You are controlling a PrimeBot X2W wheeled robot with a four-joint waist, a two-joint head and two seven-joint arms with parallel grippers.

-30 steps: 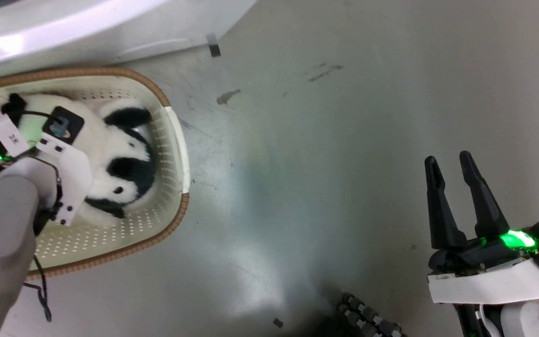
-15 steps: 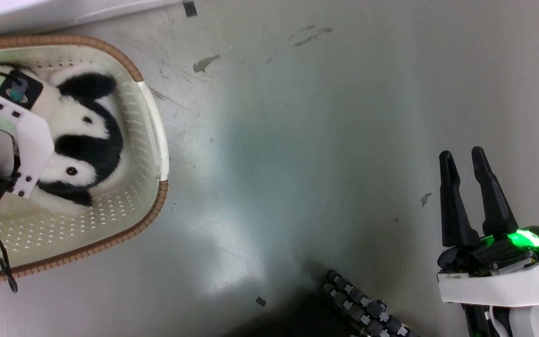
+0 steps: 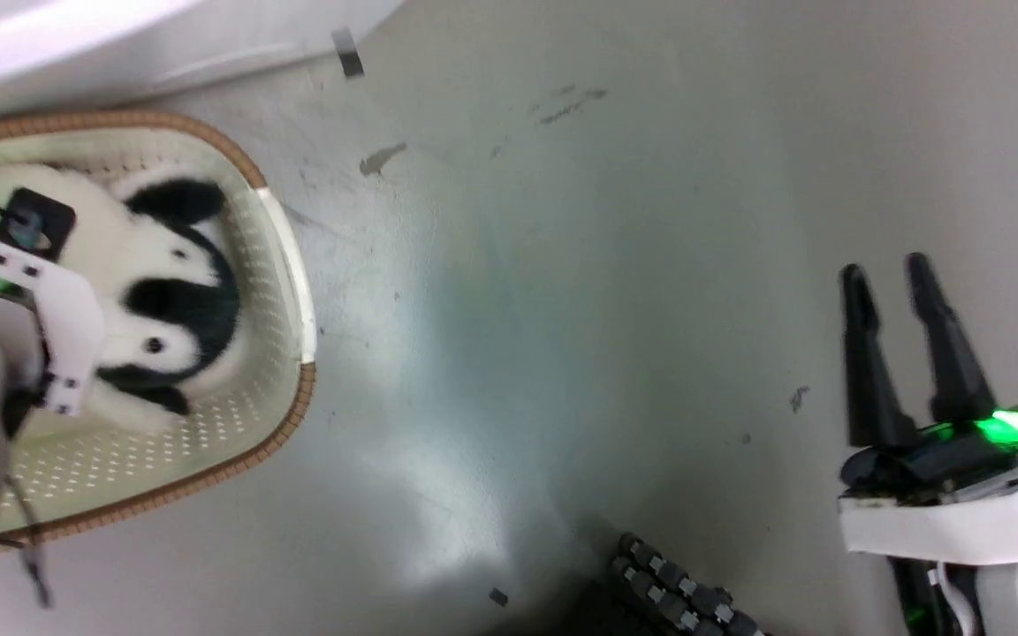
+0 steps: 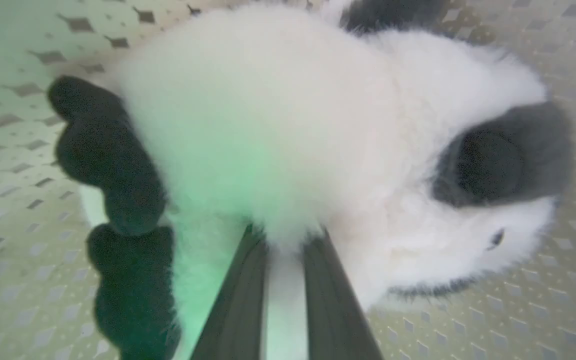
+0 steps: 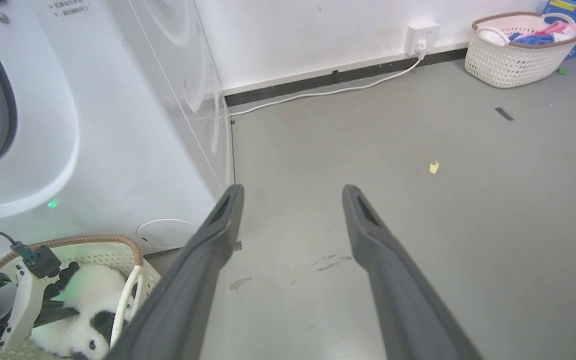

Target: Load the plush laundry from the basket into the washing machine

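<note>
Left tool (image 4: 285,234) tips pinch panda (image 4: 288,115) fur, panda in basket (image 3: 304,389).

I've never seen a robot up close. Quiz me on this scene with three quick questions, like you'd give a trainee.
1. True or false: the panda soft toy lies inside the basket.
2. Pick one. The right gripper is: A) open and empty above the floor; B) shut on a sock; C) reaching into a steel drum.
3. Fill in: the ___ gripper is closed on the panda's white fur.

Key
1. True.
2. A.
3. Left: the left gripper has its tips buried in the fur.
</note>
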